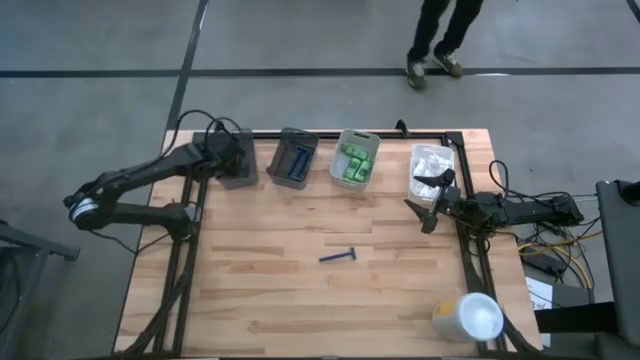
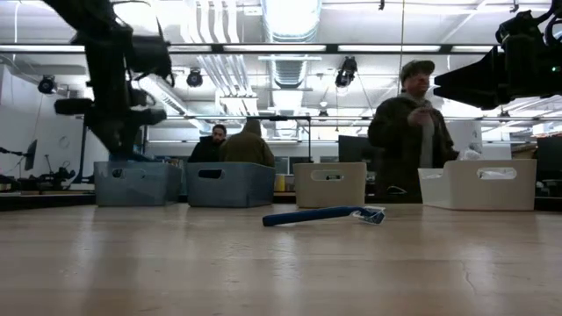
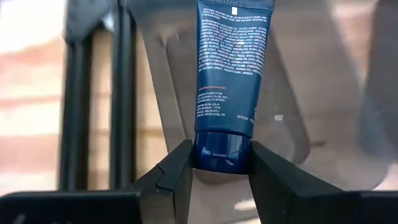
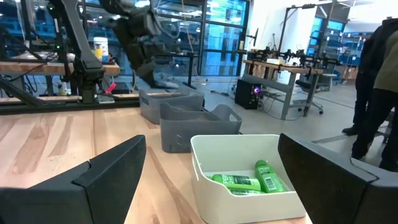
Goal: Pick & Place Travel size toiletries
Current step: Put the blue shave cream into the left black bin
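**Left wrist view: my left tool clamped on a dark blue tube over the grey bin**

In the left wrist view my left tool is clamped on the cap end of a dark blue tube, which points away from me above a clear-walled bin.

In the high view, nearest the lower edge, a large white cup lies at the lower right of the table. Above it, at centre, a dark blue razor lies alone on the wood. At the right edge my right tool has its fingers spread wide apart with nothing between them, just beside the white bin of crinkly white packets.

Along the top edge of the table the bins run in a row: a grey bin at upper left with my left tool over it, a second grey bin with dark blue pieces, then a pale bin of bright green packs.

Past the table, a person's legs stand at the top of the frame.
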